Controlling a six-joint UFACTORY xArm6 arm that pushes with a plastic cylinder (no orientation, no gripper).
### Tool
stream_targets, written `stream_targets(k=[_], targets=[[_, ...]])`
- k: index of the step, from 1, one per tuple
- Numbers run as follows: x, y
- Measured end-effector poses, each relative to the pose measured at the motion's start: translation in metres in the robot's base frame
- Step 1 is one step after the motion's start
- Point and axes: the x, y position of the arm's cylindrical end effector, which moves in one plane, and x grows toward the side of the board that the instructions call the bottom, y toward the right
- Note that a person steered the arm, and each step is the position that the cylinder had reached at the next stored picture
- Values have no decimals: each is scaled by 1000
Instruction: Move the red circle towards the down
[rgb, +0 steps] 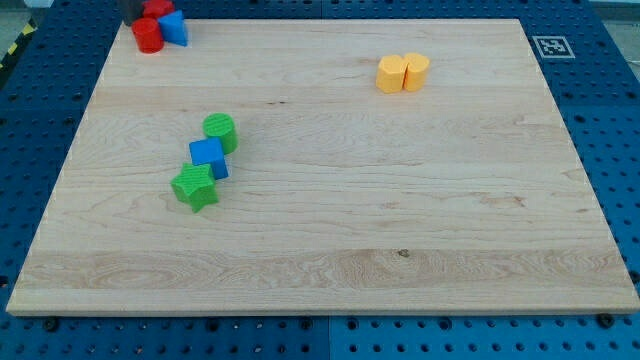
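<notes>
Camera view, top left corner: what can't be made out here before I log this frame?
- My tip: not identifiable; only a dark shape shows at the view's top edge, cut off by the frame.
- A second red block behind the red circle: cut by the top edge and partly covered, shape unreadable.
- Blue block beside the red circle: this one is clear, a triangle right against it.
- Two yellow blocks: exact shapes unclear.

Only a small dark part of the rod (133, 10) shows, at the view's top left corner, cut by the upper edge. My tip itself cannot be made out; it is hidden there behind the red blocks (150, 30).
</notes>
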Motion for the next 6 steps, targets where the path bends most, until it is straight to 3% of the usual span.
stream_targets(k=[3,6], targets=[[12,12],[84,28]])
